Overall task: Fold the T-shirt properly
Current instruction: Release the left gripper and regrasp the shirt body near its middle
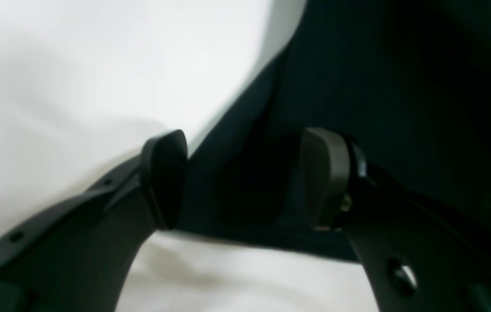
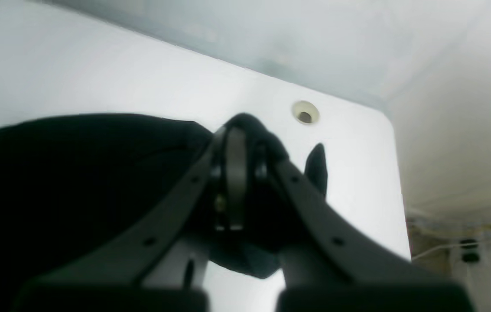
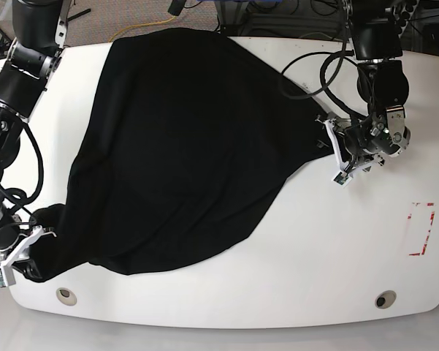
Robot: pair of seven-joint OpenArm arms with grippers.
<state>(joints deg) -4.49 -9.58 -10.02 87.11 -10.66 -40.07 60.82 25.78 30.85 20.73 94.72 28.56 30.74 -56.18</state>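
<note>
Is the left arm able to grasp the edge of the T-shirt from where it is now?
Probably yes. The left gripper is open, and an edge of the T-shirt already lies below its fingers. Nothing blocks it on the white table; it only needs to lower and close.

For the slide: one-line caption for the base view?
T-shirt spread on white table; right gripper pinching its near corner, left gripper open at its opposite edge.

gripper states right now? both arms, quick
Left gripper: open, at the T-shirt's edge, not clamped.
Right gripper: closed on the T-shirt.
</note>
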